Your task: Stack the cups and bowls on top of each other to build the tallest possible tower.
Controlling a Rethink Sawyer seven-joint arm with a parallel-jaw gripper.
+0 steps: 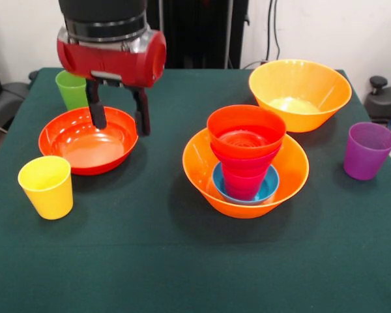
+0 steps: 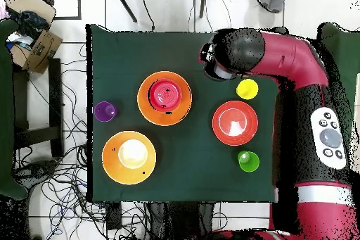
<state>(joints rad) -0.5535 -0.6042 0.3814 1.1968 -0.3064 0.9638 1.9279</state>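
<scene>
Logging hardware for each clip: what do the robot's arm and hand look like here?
The arm is glossy red with black sections and a silver ring above the wrist. A light grey oval button panel sits on one link. The hand has a red rounded housing and two slim, straight black fingers. No loose cables show on it.

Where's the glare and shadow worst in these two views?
Front view: bright highlight washes the floor of the empty large orange bowl, a softer sheen lies in the shallow red-orange bowl, and the gripper with open fingers casts no hard shadow; shadows under the tower are soft. Overhead view: the same orange bowl's centre blows out near white.
</scene>
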